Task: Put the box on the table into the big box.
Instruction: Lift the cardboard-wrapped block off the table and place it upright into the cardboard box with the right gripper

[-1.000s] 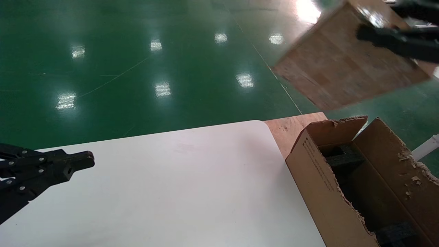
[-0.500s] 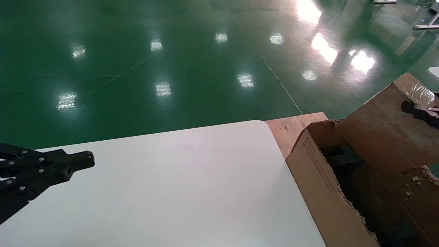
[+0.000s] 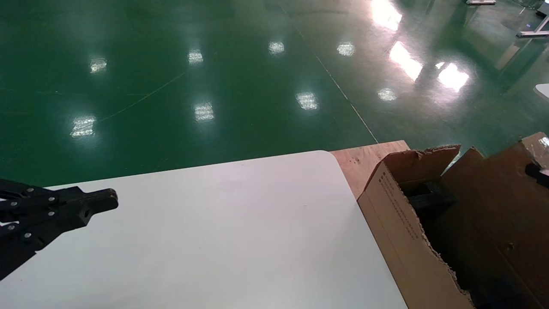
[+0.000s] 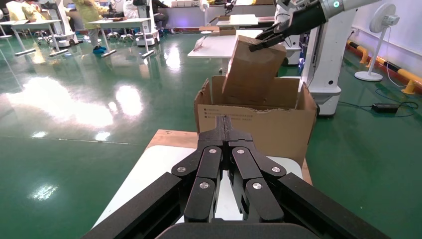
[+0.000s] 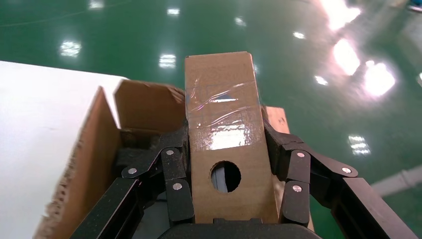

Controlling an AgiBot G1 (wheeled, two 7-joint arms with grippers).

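The small brown box (image 5: 224,124), with a round hole and clear tape, sits between my right gripper's (image 5: 225,144) fingers, which are shut on its sides. In the head view the box (image 3: 493,193) is tilted at the right edge, its lower part inside the big box (image 3: 394,219), with the right gripper (image 3: 538,174) on its upper end. The left wrist view shows the box (image 4: 251,69) sticking up out of the big box (image 4: 256,124). My left gripper (image 3: 103,201) is shut and empty over the white table (image 3: 214,240) at the left.
The big box stands on a bare plywood board (image 3: 364,161) beside the table's rounded corner. Dark foam pieces (image 3: 429,199) lie inside it. Shiny green floor lies beyond. A white robot column (image 4: 323,59) and a fan (image 4: 385,20) stand behind the big box.
My right gripper has brought the small box down from high above the big box into its opening. The left gripper has not moved.
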